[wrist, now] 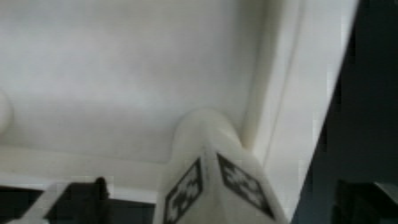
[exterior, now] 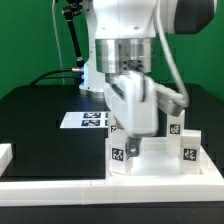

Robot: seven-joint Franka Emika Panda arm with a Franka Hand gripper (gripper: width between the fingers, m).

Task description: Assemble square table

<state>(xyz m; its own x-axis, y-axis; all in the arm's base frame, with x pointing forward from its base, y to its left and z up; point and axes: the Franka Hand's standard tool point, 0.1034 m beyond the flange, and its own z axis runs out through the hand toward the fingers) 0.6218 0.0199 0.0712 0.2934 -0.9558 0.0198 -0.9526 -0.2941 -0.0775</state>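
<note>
The square table top, white with a raised rim, lies at the front of the black table. Three white tagged legs stand on it: one at the exterior view's left and two at its right. My gripper hangs low over the top, around the left leg. In the wrist view that leg stands between my fingers with a gap showing beside it; the jaws stand apart. The top's inner face fills the wrist view.
The marker board lies behind the table top. A white rail end sits at the exterior view's left edge, and a long white rail runs along the front. A black stand rises at the back.
</note>
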